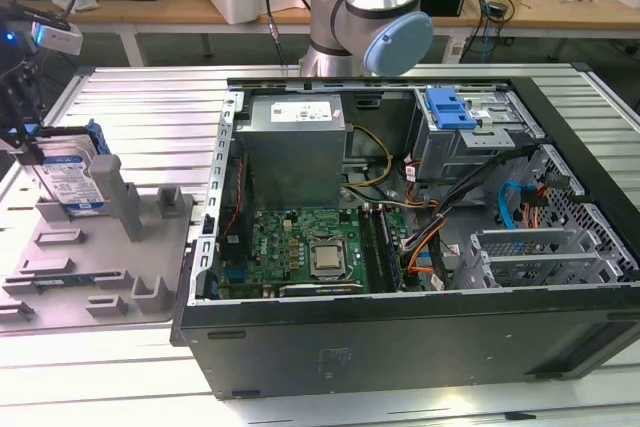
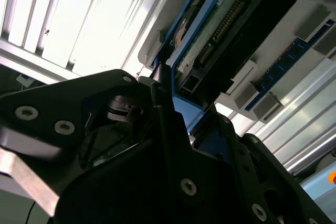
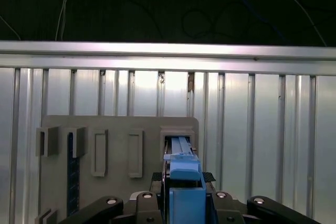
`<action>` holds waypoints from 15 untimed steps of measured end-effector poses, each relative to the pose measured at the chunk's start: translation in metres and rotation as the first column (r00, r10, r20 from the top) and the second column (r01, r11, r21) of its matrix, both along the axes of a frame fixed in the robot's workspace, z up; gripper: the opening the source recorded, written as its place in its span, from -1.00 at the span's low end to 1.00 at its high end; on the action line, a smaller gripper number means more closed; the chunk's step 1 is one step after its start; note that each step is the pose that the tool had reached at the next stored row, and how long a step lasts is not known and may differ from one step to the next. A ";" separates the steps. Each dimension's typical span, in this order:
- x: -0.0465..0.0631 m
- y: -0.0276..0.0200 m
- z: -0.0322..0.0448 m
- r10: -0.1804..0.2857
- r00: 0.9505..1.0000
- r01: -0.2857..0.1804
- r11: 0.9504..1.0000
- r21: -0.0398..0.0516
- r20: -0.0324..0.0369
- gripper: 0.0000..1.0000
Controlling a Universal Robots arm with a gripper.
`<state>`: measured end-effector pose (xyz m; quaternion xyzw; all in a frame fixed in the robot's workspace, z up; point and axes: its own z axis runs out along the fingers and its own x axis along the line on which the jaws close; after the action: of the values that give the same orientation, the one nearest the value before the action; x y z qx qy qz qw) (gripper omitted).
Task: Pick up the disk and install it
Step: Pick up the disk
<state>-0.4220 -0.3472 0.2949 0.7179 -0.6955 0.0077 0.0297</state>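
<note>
In the second wrist view my pincer [image 2: 188,113] is pinching the disk [image 2: 210,30] by its blue bracket, one finger [image 2: 160,95] flat against its edge; the disk stands upright in a slot of the grey holder [image 1: 110,257] on the ribbed bench [image 1: 90,367], at the exterior view's left; to that view's right lies the open computer case [image 1: 400,347], its drive cage [image 1: 470,132] towards the far side.

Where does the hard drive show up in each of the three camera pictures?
Exterior view: the hard drive stands upright in the grey holder, at the exterior view's left.
First wrist view: the hard drive is edge-on in the holder's slot, blue end nearest the camera.
Second wrist view: the hard drive shows its connector side.
Shared landmark: the grey holder.
</note>
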 end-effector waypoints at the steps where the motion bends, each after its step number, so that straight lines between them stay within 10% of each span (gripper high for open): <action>1: 0.000 0.0000 0.0007 0.000 1.000 0.000 1.000 0.000 0.000 -0.26; 15: 0.000 0.0000 0.0125 0.001 1.000 -0.001 1.000 0.000 0.000 -0.26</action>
<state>-0.4220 -0.3472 0.3074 0.7183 -0.6950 0.0077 0.0296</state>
